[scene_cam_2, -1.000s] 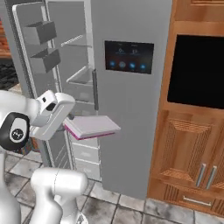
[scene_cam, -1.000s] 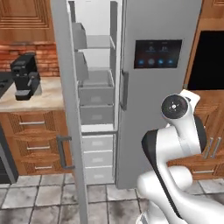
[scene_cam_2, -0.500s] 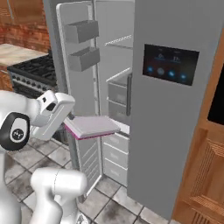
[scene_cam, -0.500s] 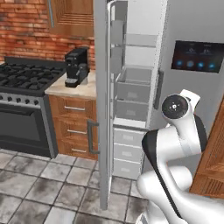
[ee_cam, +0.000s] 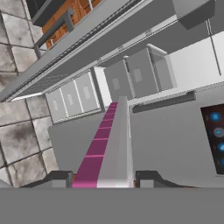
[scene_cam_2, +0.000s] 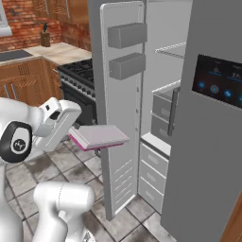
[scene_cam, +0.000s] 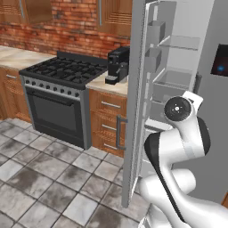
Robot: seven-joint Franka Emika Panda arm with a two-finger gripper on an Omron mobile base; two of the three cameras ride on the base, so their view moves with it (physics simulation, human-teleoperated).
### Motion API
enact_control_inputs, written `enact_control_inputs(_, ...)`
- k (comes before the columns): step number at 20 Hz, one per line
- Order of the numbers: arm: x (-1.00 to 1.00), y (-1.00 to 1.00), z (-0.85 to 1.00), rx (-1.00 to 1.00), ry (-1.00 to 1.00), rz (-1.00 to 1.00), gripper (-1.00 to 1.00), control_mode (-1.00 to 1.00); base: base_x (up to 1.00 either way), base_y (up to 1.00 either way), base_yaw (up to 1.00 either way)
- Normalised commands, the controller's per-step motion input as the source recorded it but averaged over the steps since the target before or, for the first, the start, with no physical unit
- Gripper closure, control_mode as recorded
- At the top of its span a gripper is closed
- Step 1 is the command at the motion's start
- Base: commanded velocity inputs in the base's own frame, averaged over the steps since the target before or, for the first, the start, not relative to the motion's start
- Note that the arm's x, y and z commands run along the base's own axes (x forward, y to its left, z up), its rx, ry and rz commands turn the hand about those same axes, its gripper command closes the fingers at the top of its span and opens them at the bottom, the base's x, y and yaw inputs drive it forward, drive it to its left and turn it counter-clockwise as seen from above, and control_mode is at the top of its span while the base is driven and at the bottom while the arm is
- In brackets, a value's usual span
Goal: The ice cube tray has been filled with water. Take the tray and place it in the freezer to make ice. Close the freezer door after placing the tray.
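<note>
The ice cube tray [scene_cam_2: 98,137] is a thin pale lavender slab with a magenta edge, held level in front of the freezer door [scene_cam_2: 119,108]. My gripper [scene_cam_2: 75,134] is shut on its near end. In the hand view the tray [ee_cam: 110,140] runs edge-on away from my gripper [ee_cam: 105,179], between both fingertips [ee_cam: 61,178]. It points at the freezer [ee_cam: 131,74]. The door stands open, its bins facing right, and the freezer [scene_cam_2: 163,104] shows shelves and drawers. From the left, the freezer door [scene_cam: 137,102] is seen edge-on before the freezer [scene_cam: 173,75].
The fridge's other door [scene_cam_2: 215,118], with a black panel and blue lights, is shut at the right. A black-fronted range [scene_cam: 58,93] and a counter with a coffee machine [scene_cam: 117,65] lie left of the open door. Tiled floor [scene_cam: 40,178] spreads to the left.
Both base views have swung, so the camera moved: the fridge slid right and the range came into view. The tray stays in my shut gripper.
</note>
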Motion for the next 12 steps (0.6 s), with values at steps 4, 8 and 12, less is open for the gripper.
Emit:
enact_control_inputs(4, 0.00, 0.00, 0.00, 0.00, 0.00, 0.00, 1.00, 1.00, 0.00, -0.22, 0.32)
enact_control_inputs(8, 0.00, 0.00, 0.00, 0.00, 0.00, 0.00, 1.00, 1.00, -0.02, -0.48, 0.15)
enact_control_inputs(12, 0.00, 0.00, 0.00, 0.00, 0.00, 0.00, 1.00, 1.00, -0.28, -0.56, 0.07)
